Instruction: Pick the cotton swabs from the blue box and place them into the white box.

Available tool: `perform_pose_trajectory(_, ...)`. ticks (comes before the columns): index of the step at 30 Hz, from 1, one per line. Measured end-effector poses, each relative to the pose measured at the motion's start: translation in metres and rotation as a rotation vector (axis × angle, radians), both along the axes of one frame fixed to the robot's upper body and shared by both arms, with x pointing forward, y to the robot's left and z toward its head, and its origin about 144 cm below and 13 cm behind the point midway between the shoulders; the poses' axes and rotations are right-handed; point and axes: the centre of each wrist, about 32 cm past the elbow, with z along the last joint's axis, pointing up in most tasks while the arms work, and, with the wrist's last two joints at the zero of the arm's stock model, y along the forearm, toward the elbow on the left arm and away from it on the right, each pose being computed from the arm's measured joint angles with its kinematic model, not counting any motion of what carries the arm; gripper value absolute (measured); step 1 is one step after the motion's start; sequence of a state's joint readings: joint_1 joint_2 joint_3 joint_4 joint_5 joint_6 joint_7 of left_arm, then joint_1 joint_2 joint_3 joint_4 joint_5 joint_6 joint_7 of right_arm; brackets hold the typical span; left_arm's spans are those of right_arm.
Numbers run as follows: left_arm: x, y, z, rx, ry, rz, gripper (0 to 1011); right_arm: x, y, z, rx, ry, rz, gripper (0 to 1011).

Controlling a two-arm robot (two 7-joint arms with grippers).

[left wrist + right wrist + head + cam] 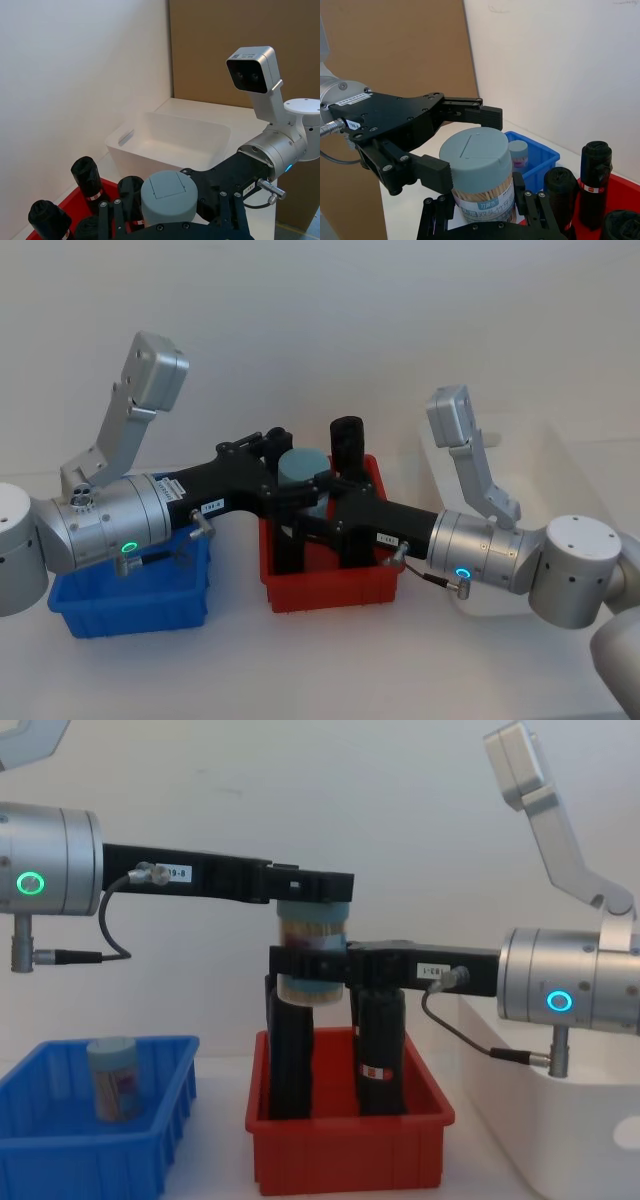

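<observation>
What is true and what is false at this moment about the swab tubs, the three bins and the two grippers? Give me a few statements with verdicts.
1. A cotton swab tub is held in the air above the red bin. True.
2. The left gripper is open at its lid and the right gripper grips it lower on its body. True.
3. The blue box is empty. False: a second tub stands upright in it.
4. The white box has a tub in it. False: the left wrist view shows its inside bare.
5. The red bin holds blue-lidded tubs. False: it holds tall black cylinders.
</observation>
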State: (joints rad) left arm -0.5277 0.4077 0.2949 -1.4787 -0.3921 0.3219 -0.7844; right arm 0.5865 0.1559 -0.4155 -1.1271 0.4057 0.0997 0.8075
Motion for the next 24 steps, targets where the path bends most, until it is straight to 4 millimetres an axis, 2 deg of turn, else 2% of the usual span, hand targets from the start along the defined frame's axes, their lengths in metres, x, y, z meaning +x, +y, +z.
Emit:
perform_pose_trajectory(3, 0.0, 0.0, 0.0, 0.0, 0.0, 0.0, 982, 0.0, 0.0, 0.0, -0.001, 0.0, -0.002, 681)
perform_pose_trajectory(5, 0.0, 0.0, 0.0, 0.0, 0.0, 0.0, 1003, 0.0, -0.001, -0.001, -0.003, 0.001, -0.005, 680)
perform_pose_trajectory(16, 0.0, 0.0, 0.0, 0.0, 0.0, 0.0, 1004, 0.002, -0.005, -0.004, -0.012, 0.012, -0.039, 680)
perform_pose_trajectory(24, 0.0, 0.0, 0.0, 0.0, 0.0, 0.001, 1004, 0.008, -0.017, -0.007, -0.011, 0.024, -0.118, 680)
